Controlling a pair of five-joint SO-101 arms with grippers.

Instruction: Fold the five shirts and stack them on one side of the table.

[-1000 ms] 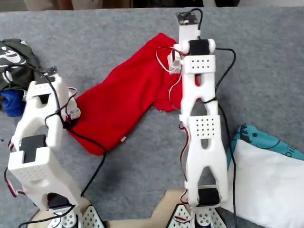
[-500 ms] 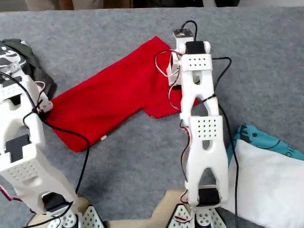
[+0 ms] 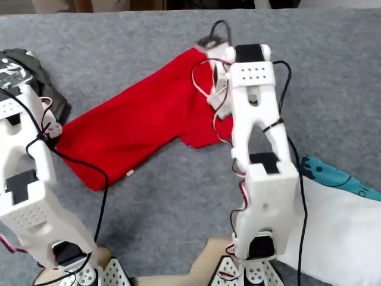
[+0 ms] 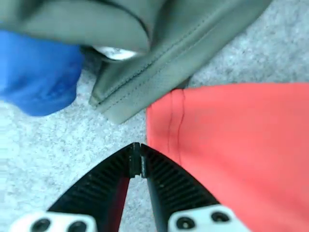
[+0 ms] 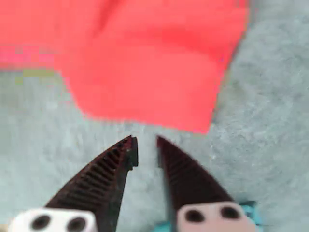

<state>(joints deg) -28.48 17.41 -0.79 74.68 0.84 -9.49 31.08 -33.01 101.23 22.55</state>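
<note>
The red shirt (image 3: 140,122) lies spread in a diagonal band on the grey table, from the far middle toward the near left. My left gripper (image 3: 52,132) sits at the shirt's left corner. In the left wrist view its fingertips (image 4: 136,163) are shut, with the red shirt (image 4: 231,154) at the hem and grey table showing between the fingers. My right gripper (image 3: 209,44) hovers over the shirt's far end. In the right wrist view it (image 5: 146,145) stands slightly open over bare table, just short of the red shirt (image 5: 154,63), holding nothing.
An olive shirt (image 3: 24,68) and a blue garment (image 4: 34,72) lie bunched at the far left, right beside the red hem. A white shirt (image 3: 342,235) on a teal shirt (image 3: 324,171) lies at the near right. Bare grey table (image 3: 172,196) spreads in front of the red shirt.
My left gripper dragged the red shirt's corner leftward, stretching the shirt out, then stopped. The right arm drew back from the shirt's far end.
</note>
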